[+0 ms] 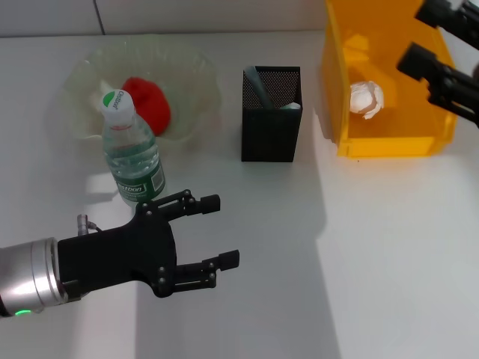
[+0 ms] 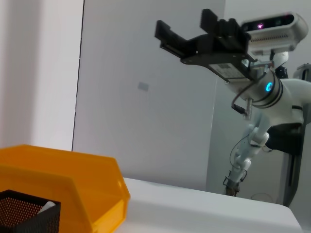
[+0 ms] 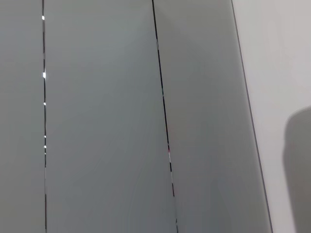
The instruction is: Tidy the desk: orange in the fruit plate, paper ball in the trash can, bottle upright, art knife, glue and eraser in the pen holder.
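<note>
The orange is sitting in the fruit plate near the desk's far edge, the paper ball in the trash can, the bottle upright, something pale showing in the pen holder; the left gripper and right gripper are hovering wide open, empty, so little seems left.

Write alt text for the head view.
The left hand hangs open over the white desk, just in front of the upright bottle. Behind are the orange in the fruit plate, the pen holder, and the paper ball in the trash can.
</note>
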